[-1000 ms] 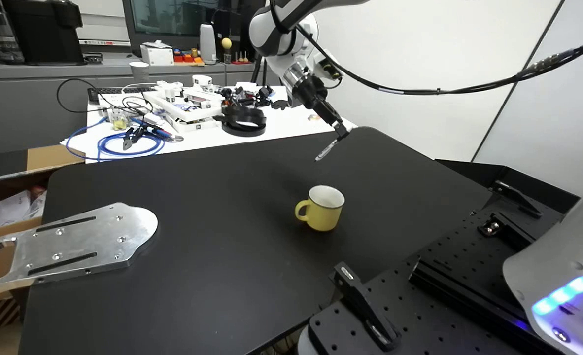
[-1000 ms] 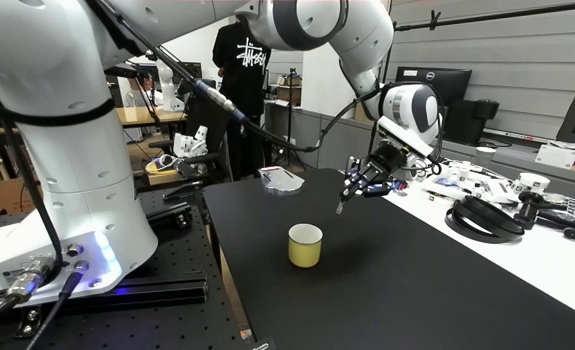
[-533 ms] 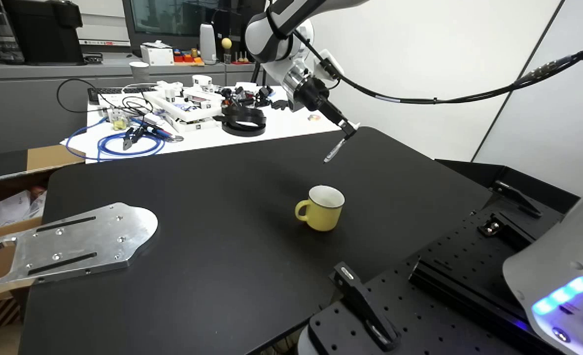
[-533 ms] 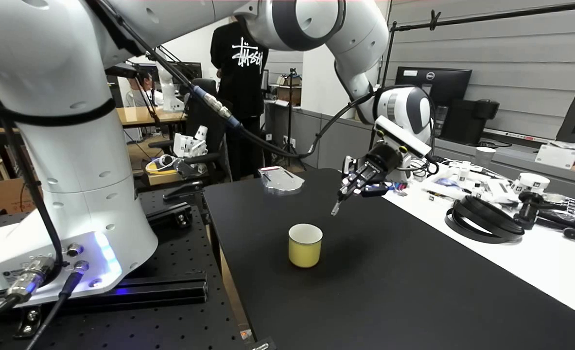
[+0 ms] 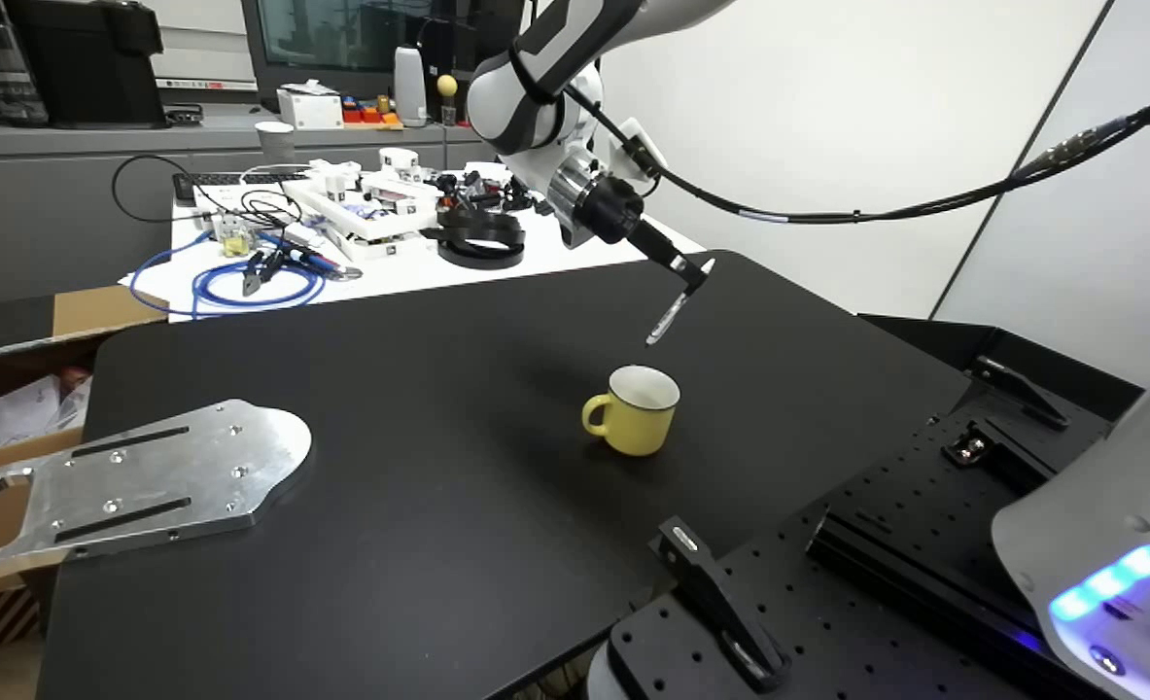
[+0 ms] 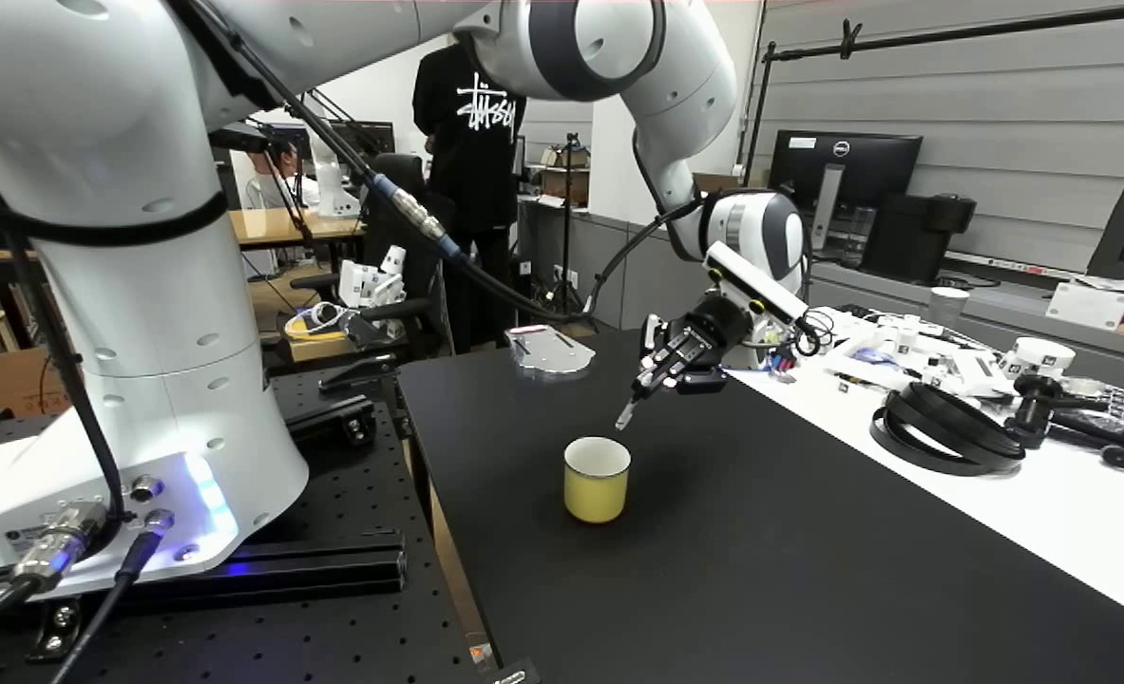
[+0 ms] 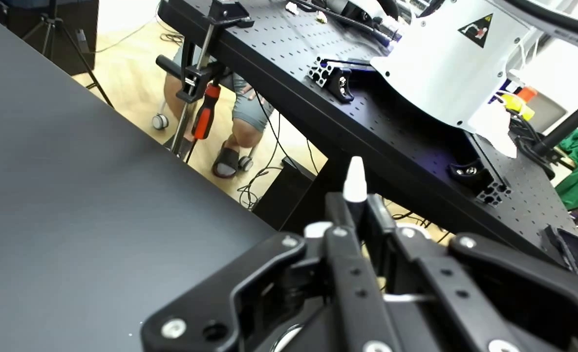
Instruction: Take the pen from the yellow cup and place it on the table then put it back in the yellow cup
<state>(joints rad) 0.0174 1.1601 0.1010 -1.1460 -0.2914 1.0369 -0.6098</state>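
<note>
I am clenching the pen [image 5: 668, 320] in my gripper [image 7: 357, 203], above the bench [image 5: 419, 486]. In both exterior views the pen's long axis is slanting down-left; the yellow cup [image 5: 636, 428] is standing lower and slightly left, apart. For insertion I am probably needing a more upright pen.

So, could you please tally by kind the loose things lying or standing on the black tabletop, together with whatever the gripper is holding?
Yellow mug: 1
Slotted metal plate: 1
Pen, held in the gripper: 1
Total: 3
</note>
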